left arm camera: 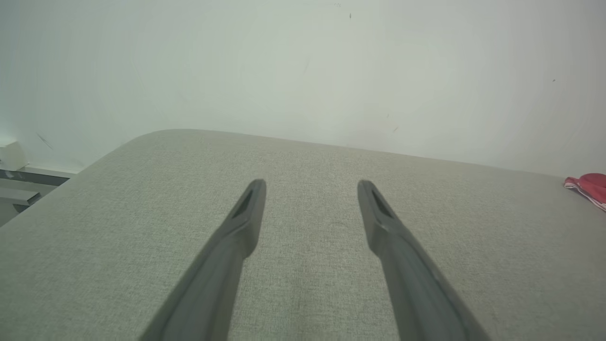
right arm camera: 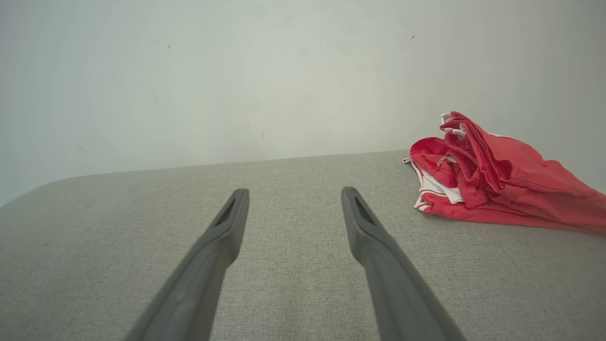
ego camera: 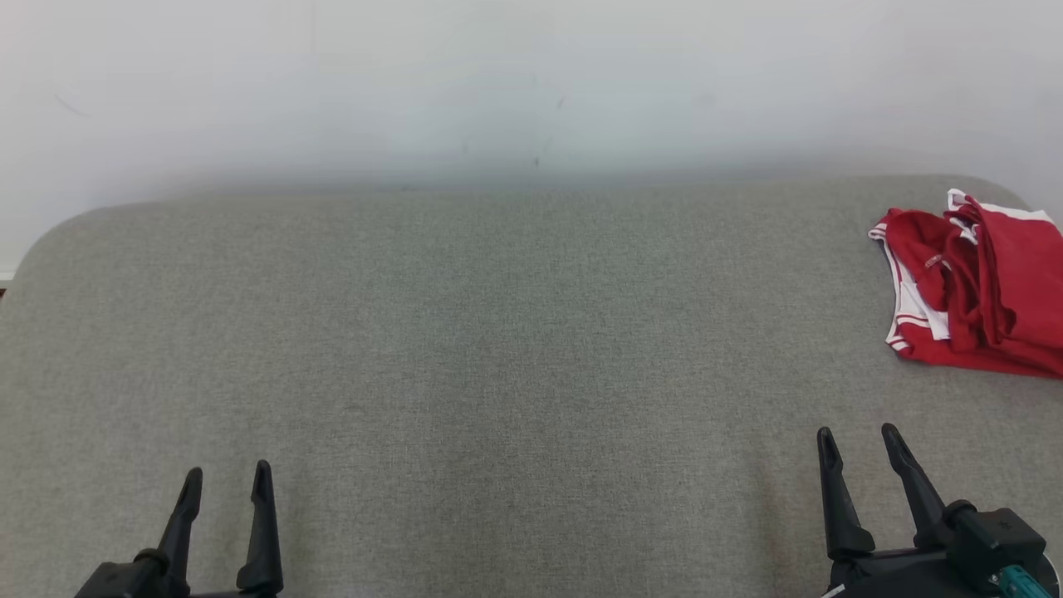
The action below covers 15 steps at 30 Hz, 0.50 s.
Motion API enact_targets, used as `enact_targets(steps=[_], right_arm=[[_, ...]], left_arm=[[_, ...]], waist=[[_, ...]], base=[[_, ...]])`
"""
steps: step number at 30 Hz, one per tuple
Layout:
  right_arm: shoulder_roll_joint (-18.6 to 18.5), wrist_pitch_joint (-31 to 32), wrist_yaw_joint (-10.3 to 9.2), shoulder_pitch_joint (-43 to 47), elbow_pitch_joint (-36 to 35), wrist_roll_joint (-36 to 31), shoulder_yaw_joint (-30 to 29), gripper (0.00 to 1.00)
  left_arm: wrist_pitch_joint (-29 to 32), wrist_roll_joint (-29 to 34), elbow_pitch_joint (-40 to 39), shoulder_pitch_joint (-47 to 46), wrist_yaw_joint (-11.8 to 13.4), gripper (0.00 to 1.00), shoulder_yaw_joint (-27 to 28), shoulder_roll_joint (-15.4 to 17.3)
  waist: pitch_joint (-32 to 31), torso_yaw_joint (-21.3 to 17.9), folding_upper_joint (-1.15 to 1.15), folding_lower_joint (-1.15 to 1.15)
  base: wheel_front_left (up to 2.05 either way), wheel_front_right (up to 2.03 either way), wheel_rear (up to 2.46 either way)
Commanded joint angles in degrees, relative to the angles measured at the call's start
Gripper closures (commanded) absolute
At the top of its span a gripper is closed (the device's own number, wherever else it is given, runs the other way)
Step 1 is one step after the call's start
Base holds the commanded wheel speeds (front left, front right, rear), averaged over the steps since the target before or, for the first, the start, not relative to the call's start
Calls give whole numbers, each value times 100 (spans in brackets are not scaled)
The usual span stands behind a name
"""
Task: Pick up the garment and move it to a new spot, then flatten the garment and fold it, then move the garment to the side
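The garment (ego camera: 980, 286) is a red piece with white trim, bunched in a loose heap at the far right of the grey fabric surface (ego camera: 498, 349); its right part runs off the head view. In the right wrist view the garment (right arm camera: 492, 180) lies ahead and to the right of the fingers, apart from them. My right gripper (ego camera: 859, 440) stands open near the front right, well short of the heap, nothing between its fingers. At the front left my left gripper (ego camera: 227, 477) is open and empty too. A red corner of the garment (left arm camera: 589, 187) peeks in at the left wrist view's right edge.
A pale wall (ego camera: 531, 83) rises directly behind the surface. The surface has rounded far corners (ego camera: 50, 241). A white ledge or fixture (left arm camera: 19, 170) shows past the surface's left edge in the left wrist view. Bare grey fabric spreads between the two grippers.
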Motion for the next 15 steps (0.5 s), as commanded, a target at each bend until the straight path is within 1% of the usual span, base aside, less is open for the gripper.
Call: enact_targets(steps=[1,8,9,10,12,15], right_arm=[[24,18,-18,55,-23,2,5,0],[47,28,-18,106,23,53,51,0],[44,25,-18,116,33,58,52,0],[32,43,0,83,52,14,46,100],[42,46,0,123,164,12,58,100],[55,106,0,99,171,351,40,100]], left_arm=[[5,23,38,33,10,0,3,-10],[5,-52,171,-45,9,0,-55,12],[5,10,176,-39,13,0,-20,44],[0,-10,193,-22,-3,100,-47,1],[1,-10,303,35,-7,100,-54,-16],[129,-335,362,-41,-6,100,-4,-17]], waist=[[-38,21,1,1],[-93,20,1,1],[-96,23,1,1],[-97,21,0,1],[-98,20,0,1],[-101,17,0,1]], base=[[0,0,0],[0,0,0],[0,0,0],[0,0,0],[0,0,0],[0,0,0]])
